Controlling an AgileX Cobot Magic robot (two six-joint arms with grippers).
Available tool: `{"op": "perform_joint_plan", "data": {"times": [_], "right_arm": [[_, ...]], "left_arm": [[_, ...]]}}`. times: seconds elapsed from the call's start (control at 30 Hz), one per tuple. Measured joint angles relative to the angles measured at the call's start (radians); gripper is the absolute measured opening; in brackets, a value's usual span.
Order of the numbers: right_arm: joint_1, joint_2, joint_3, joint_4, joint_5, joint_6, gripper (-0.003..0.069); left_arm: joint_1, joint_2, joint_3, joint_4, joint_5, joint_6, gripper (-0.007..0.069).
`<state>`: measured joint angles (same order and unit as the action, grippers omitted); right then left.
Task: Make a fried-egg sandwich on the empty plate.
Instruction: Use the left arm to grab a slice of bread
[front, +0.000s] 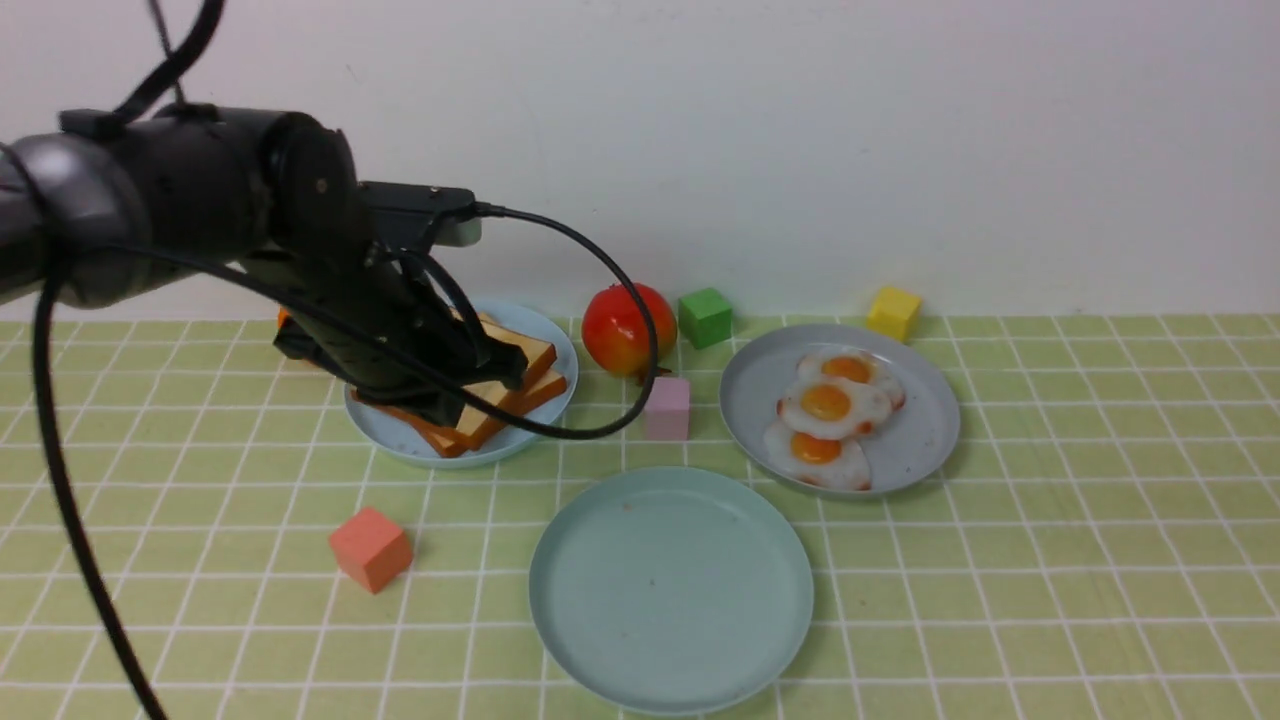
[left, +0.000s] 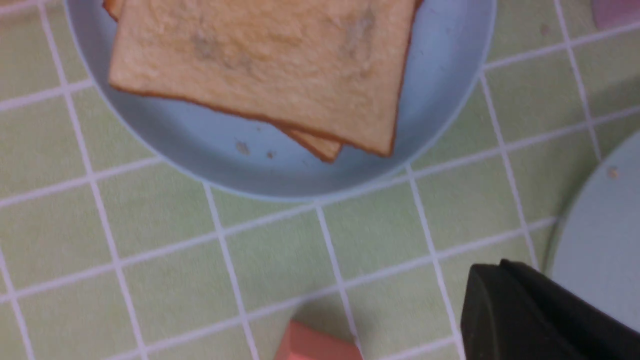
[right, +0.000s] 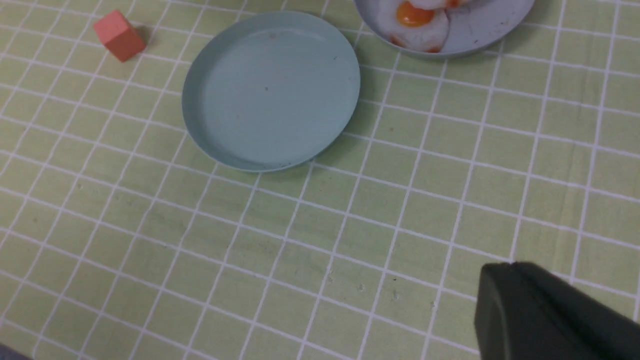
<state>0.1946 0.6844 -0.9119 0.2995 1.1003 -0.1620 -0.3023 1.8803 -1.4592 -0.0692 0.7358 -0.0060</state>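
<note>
The left hand hangs right over the toast slices on the sky-blue plate, clearly nearer them than the closed right hand; it is closed too. The empty plate lies bare at the surface's centre front, to the toast's front-right. At least two slices show, three fried eggs on the grey plate, three plates in all.

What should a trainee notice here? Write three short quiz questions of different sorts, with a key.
1. How many fried eggs lie on the grey plate?
2. True or false: the teal plate already holds toast.
3. Which block stands left of the teal plate? A salmon block; B yellow; C green.
Key: 1 three; 2 false, the toast slices lie on the sky-blue plate; 3 A.
</note>
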Motion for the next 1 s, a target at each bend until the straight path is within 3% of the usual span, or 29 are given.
{"op": "perform_joint_plan", "data": {"times": [0.03, 0.13, 0.17, 0.33, 0.43, 0.53, 0.73, 0.87, 1.0], "right_arm": [[0.002, 0.0, 0.0, 0.0, 0.0, 0.0, 0.0001], [0.01, 0.004, -0.002, -0.002, -0.003, 0.0, 0.0003], [0.011, 0.004, -0.002, -0.004, -0.003, 0.0, 0.0003], [0.011, 0.004, -0.002, -0.005, -0.004, -0.001, 0.0006], [0.011, 0.004, -0.002, -0.015, -0.016, -0.001, 0.0006], [0.011, 0.004, -0.002, -0.027, -0.035, -0.001, 0.0007], [0.011, 0.004, -0.002, -0.028, -0.06, -0.001, 0.0013], [0.012, 0.004, -0.002, -0.037, -0.06, -0.001, 0.0014], [0.013, 0.005, -0.002, -0.044, -0.06, -0.001, 0.0014]], "left_arm": [[0.0, 0.006, 0.0, 0.0, 0.0, 0.006, 0.0017], [0.001, 0.089, -0.063, 0.059, -0.062, 0.018, 0.0153], [0.001, 0.096, -0.065, 0.062, -0.066, 0.018, 0.0162], [0.002, 0.166, -0.079, 0.133, -0.183, 0.022, 0.0416], [0.002, 0.195, -0.079, 0.141, -0.203, 0.03, 0.05], [0.002, 0.224, -0.079, 0.145, -0.213, 0.051, 0.0534], [0.002, 0.248, -0.092, 0.155, -0.215, 0.063, 0.0497], [0.002, 0.249, -0.096, 0.16, -0.208, 0.063, 0.0343], [0.002, 0.248, -0.096, 0.161, -0.204, 0.067, 0.0237]]}}
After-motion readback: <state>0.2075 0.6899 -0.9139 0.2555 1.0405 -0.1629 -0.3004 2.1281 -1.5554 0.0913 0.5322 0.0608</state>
